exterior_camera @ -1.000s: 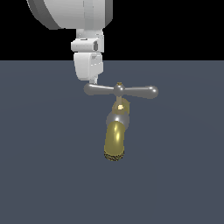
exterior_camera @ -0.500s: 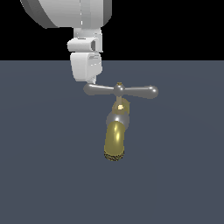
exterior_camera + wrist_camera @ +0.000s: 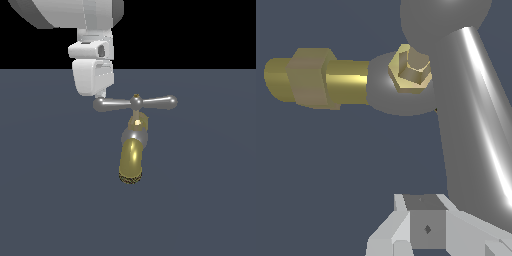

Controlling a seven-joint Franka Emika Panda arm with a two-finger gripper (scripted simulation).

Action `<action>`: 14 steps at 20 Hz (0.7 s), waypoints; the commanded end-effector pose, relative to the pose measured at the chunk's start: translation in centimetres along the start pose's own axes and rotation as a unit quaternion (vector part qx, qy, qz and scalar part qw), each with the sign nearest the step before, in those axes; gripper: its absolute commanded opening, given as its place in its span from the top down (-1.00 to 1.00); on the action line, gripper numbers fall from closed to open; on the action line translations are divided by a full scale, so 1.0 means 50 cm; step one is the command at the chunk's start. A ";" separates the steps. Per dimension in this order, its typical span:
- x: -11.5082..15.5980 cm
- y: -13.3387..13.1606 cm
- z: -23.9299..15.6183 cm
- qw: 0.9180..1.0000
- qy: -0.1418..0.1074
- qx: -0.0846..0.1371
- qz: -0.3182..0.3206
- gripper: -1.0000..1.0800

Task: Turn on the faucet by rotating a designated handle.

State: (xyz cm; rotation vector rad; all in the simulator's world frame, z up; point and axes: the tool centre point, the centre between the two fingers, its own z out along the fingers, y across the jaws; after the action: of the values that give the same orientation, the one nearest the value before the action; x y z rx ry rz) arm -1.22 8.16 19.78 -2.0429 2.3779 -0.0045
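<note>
The faucet stands mid-floor in the exterior view, its brass-gold spout point(image 3: 131, 161) curving toward the camera under a silver collar point(image 3: 134, 136). On top lies the handle point(image 3: 150, 102), a silver crossbar with bulb ends and a small hub. My white gripper point(image 3: 102, 94) hangs just above and behind the bar's end on the exterior view's left, shut with nothing in it. In the wrist view the handle point(image 3: 471, 125) runs large and close beside the gripper point(image 3: 427, 230); a brass hex nut point(image 3: 410, 67) and the inlet pipe lie beyond.
A flat dark grey-blue floor point(image 3: 210, 200) spreads around the faucet, with black background above it. The arm's bulky white links point(image 3: 65, 12) fill the upper part on the exterior view's left.
The gripper has shifted slightly toward the exterior view's left and a little lower, nearer the bar's end. The handle has turned slightly.
</note>
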 end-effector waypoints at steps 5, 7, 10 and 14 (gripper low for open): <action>-0.004 0.051 0.000 1.000 0.002 -0.003 -0.001 1.00; -0.005 0.064 0.000 1.000 0.002 -0.003 0.000 1.00; -0.008 0.085 -0.001 1.000 0.002 -0.003 0.000 1.00; 0.009 0.080 0.000 1.000 0.001 -0.001 0.004 1.00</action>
State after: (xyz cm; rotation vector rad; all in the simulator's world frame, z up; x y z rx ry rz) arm -4.88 8.91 19.81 -2.0401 2.3784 -0.0036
